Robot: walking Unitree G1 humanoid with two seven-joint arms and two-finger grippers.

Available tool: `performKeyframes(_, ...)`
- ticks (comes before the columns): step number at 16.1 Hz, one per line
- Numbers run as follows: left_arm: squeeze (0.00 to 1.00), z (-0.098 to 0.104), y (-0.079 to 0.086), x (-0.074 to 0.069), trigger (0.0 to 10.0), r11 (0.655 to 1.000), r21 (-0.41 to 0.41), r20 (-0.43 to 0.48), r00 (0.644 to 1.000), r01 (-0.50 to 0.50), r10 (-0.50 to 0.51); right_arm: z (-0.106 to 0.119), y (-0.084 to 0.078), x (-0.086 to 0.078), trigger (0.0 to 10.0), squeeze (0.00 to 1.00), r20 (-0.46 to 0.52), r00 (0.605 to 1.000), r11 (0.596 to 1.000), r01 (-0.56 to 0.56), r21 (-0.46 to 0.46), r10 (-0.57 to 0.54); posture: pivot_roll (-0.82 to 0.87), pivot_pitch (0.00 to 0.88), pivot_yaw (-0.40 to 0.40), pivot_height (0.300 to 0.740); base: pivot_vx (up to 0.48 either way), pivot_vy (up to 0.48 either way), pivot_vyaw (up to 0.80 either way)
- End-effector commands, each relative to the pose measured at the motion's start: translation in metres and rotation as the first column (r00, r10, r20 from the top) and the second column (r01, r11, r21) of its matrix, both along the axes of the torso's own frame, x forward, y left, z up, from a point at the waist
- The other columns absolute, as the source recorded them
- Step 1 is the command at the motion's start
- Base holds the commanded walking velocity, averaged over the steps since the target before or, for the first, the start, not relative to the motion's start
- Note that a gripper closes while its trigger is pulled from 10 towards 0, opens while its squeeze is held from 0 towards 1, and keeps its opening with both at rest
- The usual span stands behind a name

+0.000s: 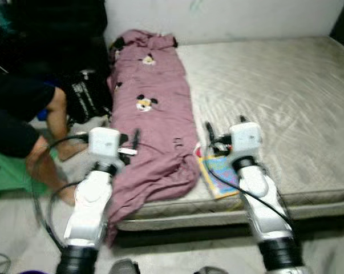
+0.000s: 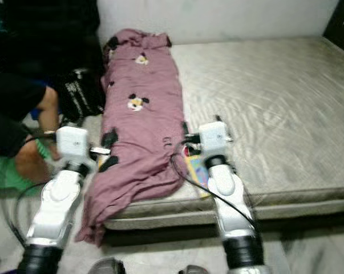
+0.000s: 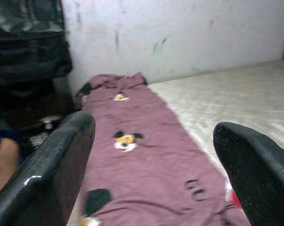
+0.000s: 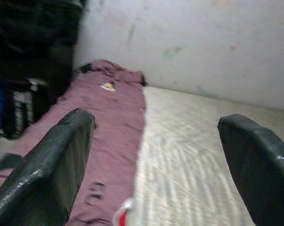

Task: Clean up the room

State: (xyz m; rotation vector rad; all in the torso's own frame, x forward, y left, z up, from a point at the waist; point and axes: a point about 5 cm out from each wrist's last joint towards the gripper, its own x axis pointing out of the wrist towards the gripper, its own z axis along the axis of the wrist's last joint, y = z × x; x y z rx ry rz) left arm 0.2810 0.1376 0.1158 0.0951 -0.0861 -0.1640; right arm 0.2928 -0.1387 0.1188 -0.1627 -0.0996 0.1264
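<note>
A mauve blanket [image 1: 152, 114] with cartoon mouse prints lies in a long strip along the left side of the bare grey mattress [image 1: 274, 91]. Its near end hangs over the mattress's front corner. My left gripper [image 3: 153, 132] is open above the blanket's near left edge, with nothing between its fingers [image 1: 136, 137]. My right gripper [image 4: 156, 122] is open too, over the mattress just right of the blanket. Below it, a colourful flat book [image 1: 220, 174] lies near the front edge. A small red and white thing [image 4: 123, 214] lies beside the blanket.
A person [image 1: 23, 114] in black sits at the left, a bare leg close to my left arm, over a green stool [image 1: 6, 174]. A black bag [image 1: 86, 94] stands between the person and the mattress. A pale wall [image 1: 229, 17] runs behind.
</note>
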Motion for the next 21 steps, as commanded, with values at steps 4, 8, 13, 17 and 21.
performKeyframes(4, 0.0, 0.0002, 0.0097, 0.0006, 10.0, 1.0, -0.002, 0.001, 1.0, -0.026, 0.026, 0.0028, 0.0087, 0.0011, 10.0, 0.0, 0.01, 1.0, 1.0, -0.025, 0.012, 0.024, -0.01, 0.0, 0.008, 0.74, 0.0, -0.183, 0.0)
performKeyframes(8, 0.0, 0.0029, 0.007, -0.0007, 10.0, 1.0, -0.017, 0.023, 1.0, 0.013, -0.012, 0.0025, 0.0078, 0.0013, 10.0, 0.0, 0.012, 1.0, 1.0, -0.024, 0.01, 0.024, -0.01, 0.0, 0.007, 0.74, 0.0, 0.0, 0.0)
performKeyframes(13, 0.0, 0.0035, 0.0061, -0.0013, 10.0, 0.999, -0.024, 0.028, 0.999, 0.025, -0.024, 0.0025, 0.0077, 0.0012, 10.0, 0.0, 0.012, 1.0, 1.0, -0.025, 0.007, 0.025, -0.02, 0.0, 0.005, 0.74, 0.308, 0.0, 0.0)
performKeyframes(17, 0.0, 0.003, 0.0063, -0.0015, 10.0, 0.999, -0.025, 0.028, 0.999, 0.035, -0.034, 0.0024, 0.0077, 0.0012, 10.0, 0.0, 0.014, 1.0, 1.0, -0.021, 0.007, 0.021, -0.02, 0.0, 0.006, 0.74, 0.351, 0.0, 0.0)
performKeyframes(21, 0.0, 0.0014, 0.0067, -0.0008, 10.0, 1.0, -0.022, 0.013, 1.0, 0.022, -0.022, 0.0024, 0.0077, 0.0013, 10.0, 0.0, 0.014, 1.0, 1.0, -0.019, 0.007, 0.019, -0.02, 0.0, 0.006, 0.74, 0.251, 0.0, 0.0)
